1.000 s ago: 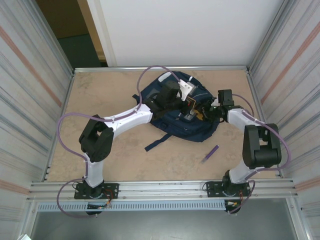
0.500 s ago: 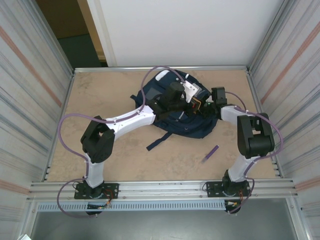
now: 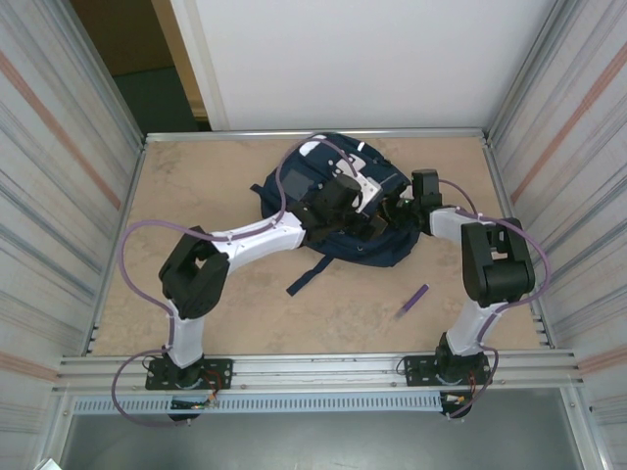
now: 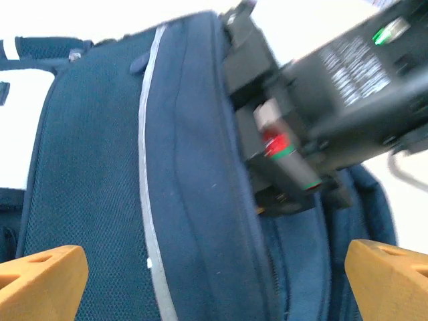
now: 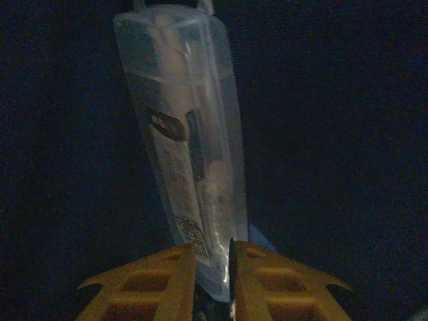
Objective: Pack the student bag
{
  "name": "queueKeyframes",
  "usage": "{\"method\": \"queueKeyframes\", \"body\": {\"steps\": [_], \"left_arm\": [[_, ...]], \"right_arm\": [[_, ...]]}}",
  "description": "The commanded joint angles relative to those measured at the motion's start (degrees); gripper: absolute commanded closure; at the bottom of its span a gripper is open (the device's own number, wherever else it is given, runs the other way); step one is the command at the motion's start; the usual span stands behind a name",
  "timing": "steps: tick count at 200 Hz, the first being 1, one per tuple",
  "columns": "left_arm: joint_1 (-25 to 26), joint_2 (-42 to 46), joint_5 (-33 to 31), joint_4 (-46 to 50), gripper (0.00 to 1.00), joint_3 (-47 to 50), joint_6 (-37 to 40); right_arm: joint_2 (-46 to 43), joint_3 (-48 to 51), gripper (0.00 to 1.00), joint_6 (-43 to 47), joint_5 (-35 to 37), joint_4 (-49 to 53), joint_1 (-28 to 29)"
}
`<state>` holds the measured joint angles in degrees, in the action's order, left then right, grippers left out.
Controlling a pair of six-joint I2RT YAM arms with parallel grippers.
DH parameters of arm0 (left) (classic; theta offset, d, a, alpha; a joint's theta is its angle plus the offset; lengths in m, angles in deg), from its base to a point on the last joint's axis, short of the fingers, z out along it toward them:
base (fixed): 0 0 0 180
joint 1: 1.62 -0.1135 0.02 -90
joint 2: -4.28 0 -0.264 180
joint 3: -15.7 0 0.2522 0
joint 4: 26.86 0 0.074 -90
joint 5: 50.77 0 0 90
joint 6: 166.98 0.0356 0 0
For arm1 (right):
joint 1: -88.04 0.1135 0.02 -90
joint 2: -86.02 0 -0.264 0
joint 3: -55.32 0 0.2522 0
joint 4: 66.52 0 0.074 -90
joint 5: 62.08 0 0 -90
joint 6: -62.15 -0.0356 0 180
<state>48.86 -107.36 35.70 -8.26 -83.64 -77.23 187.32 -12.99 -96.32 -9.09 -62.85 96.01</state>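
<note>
While the left gripper (image 4: 214,281) hovers with jaws spread over the large navy fabric student bag (image 3: 377,253), far-centre on the tan table (image 3: 196,196), the right gripper (image 5: 211,261) pinches a clear plastic case (image 5: 184,134) inside it. A slim purple pen (image 3: 412,300) lies unpacked, near right.

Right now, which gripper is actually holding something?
The right gripper, shut on a clear plastic case inside the student bag. The left gripper hangs wide open over the bag's outside.
</note>
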Motion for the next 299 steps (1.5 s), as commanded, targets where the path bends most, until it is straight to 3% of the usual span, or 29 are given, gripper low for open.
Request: {"method": "queueKeyframes", "body": {"steps": [1,14,42,80,105,127,164,203,260,299], "left_arm": [[0.1,-3.5,-4.4,-3.2,0.01,-1.0,4.5],[-0.2,-5.9,-8.2,-3.6,0.05,-2.2,3.9],[-2.0,-7.4,-11.7,-6.6,0.44,-2.6,2.6],[-3.0,-6.3,-6.3,-6.5,0.85,-3.8,2.5],[-2.4,-5.0,-4.0,-6.8,0.88,-4.1,1.0],[-2.5,-3.8,-1.9,-8.4,0.95,-3.6,-0.8],[-2.6,-3.4,2.2,-7.5,1.00,-6.0,-1.7],[-2.6,-3.3,3.5,-7.6,1.00,-6.6,-2.7],[-2.7,-1.1,3.6,-7.9,1.00,-4.0,-3.4],[-2.8,1.0,7.1,-7.7,1.00,-3.3,-4.8]], "right_arm": [[-3.4,0.2,0.79,3.1,-1.9,2.5,-1.4],[-3.8,0.3,0.78,3.8,-2.8,4.0,-2.1],[-8.3,1.6,0.61,9.0,1.0,14.6,-4.1],[-20.2,5.3,0.41,19.1,9.0,34.4,-7.4],[-27.8,6.4,0.38,21.7,23.6,50.4,-5.0],[-32.5,9.7,0.40,18.2,34.1,58.6,-0.2],[-36.9,16.4,0.38,11.9,39.9,62.4,4.8],[-31.7,20.8,0.40,12.7,34.2,54.2,6.5],[-26.8,22.2,0.74,13.1,32.6,47.2,5.7],[-35.2,21.3,0.86,13.3,27.2,48.5,0.4]]}}
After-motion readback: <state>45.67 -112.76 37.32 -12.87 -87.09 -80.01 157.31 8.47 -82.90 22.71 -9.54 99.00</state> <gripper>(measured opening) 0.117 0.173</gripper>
